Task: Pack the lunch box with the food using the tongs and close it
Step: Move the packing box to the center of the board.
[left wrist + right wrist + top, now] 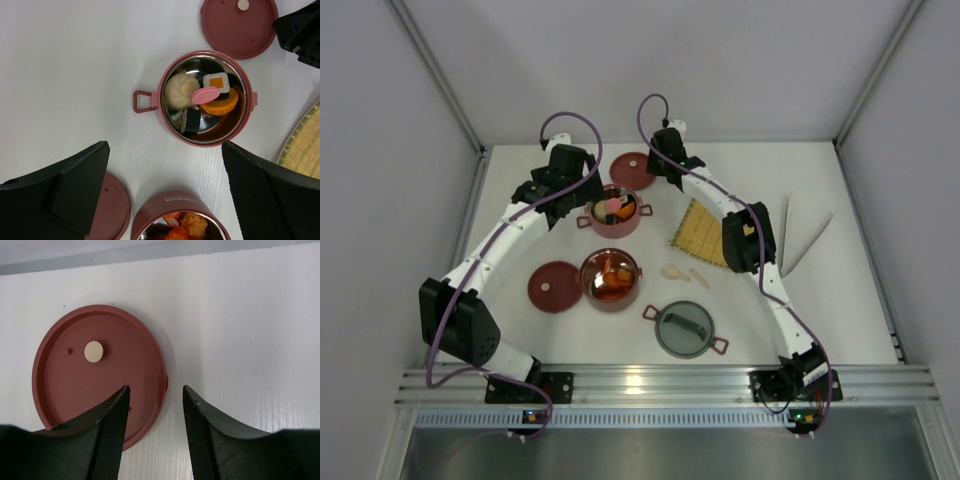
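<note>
Near the far edge of the counter [800, 180], right pincer [156, 388], half-spread and gripping nothing, straddles the right rim of the flat red lid [100, 372], which lies mostly to its left, while left pincer [165, 145] hangs released over the filled bowl [202, 97].

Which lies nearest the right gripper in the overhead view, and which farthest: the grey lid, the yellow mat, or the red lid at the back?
1. Red lid, at the back, beside the right gripper.
2. Yellow mat, middle right.
3. Grey lid, near the front edge.
</note>
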`<act>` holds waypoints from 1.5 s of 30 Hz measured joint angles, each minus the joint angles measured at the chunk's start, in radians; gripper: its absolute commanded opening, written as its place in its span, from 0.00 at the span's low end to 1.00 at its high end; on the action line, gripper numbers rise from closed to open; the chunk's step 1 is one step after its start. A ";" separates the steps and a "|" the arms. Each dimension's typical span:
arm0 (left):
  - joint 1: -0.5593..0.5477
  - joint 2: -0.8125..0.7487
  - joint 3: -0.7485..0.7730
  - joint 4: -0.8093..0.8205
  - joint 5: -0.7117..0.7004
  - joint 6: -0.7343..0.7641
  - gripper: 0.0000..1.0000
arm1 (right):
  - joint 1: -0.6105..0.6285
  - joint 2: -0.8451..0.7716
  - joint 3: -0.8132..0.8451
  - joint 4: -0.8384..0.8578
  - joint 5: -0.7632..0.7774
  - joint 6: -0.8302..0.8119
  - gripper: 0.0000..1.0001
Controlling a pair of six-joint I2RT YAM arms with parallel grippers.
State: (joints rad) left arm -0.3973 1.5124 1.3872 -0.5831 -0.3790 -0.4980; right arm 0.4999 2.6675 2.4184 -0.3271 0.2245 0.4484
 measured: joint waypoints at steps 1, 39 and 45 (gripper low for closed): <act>0.000 0.000 0.000 0.000 0.000 0.000 0.99 | 0.000 0.001 0.006 0.001 0.000 -0.002 0.45; 0.000 0.094 0.116 0.001 0.018 0.003 0.99 | 0.000 0.011 0.026 -0.085 -0.013 0.068 0.38; 0.000 0.152 0.200 -0.001 0.018 0.003 0.99 | 0.000 0.011 0.026 -0.086 -0.019 0.079 0.33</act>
State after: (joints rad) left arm -0.3973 1.6642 1.5871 -0.5838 -0.3607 -0.4953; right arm 0.4999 2.6781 2.4439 -0.4133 0.2054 0.5278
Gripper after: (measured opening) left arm 0.991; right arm 0.350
